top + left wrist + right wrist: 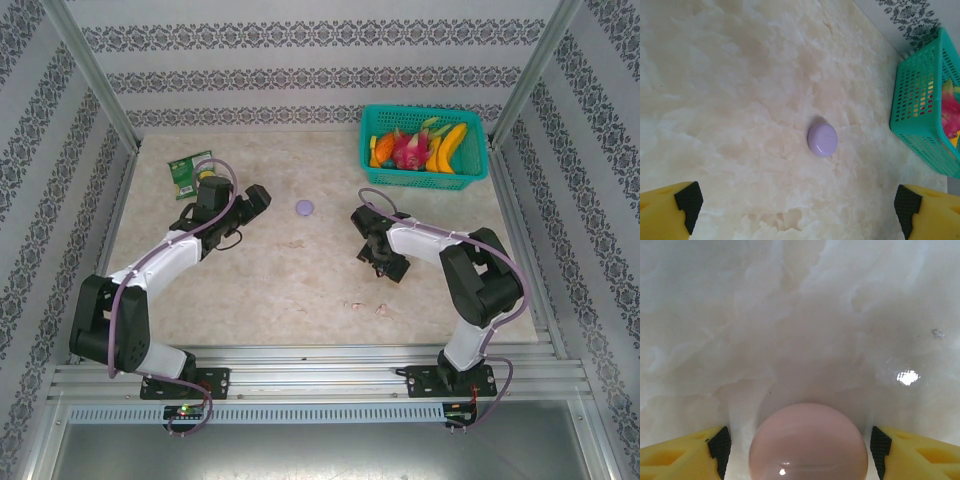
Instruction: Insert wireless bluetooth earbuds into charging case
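A lilac round charging case [305,207] [822,140] lies shut on the marble table, a short way ahead of my left gripper [260,200] [795,215]. That gripper is open with nothing between its fingers. A pink round case [807,442] sits on the table between the jaws of my right gripper [380,262] [800,450]. A narrow gap shows on each side between the black pads [720,445] and the case, so the jaws are open around it. Two tiny pale pink marks in the marble show nearer the arm bases.
A teal basket [470,170] [920,115] of toy fruit stands at the back right. At the back left, beside the left arm, lies a green packet [188,172]. Metal frame posts and patterned walls surround the table.
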Robot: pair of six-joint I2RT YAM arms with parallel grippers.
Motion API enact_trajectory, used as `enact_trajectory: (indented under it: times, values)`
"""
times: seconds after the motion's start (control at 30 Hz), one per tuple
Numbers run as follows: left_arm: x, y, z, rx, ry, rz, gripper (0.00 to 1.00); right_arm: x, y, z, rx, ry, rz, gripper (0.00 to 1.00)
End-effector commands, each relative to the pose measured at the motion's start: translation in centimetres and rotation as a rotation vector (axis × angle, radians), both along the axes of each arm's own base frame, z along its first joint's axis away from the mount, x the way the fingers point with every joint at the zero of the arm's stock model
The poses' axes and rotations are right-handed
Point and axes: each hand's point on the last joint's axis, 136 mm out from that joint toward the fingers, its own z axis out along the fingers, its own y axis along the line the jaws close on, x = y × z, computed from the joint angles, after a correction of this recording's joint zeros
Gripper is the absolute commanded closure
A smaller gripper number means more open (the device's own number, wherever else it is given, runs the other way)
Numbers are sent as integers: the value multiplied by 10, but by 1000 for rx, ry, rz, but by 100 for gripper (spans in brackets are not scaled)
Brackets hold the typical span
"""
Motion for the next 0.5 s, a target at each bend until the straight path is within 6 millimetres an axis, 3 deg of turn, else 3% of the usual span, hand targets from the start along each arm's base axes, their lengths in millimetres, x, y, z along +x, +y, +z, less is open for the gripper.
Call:
enact_trajectory:
  times: [0.0, 0.33, 0.47]
  values:
    - [-2, 12, 2, -23, -8, 85, 0, -6, 3, -10, 5, 24, -2, 27]
    - [-10, 3, -1, -100, 33, 51, 0, -1, 8, -11, 14, 7, 72, 53]
    - [-17, 4, -3, -89, 44, 38, 0, 4, 16, -7, 40, -28, 142, 59]
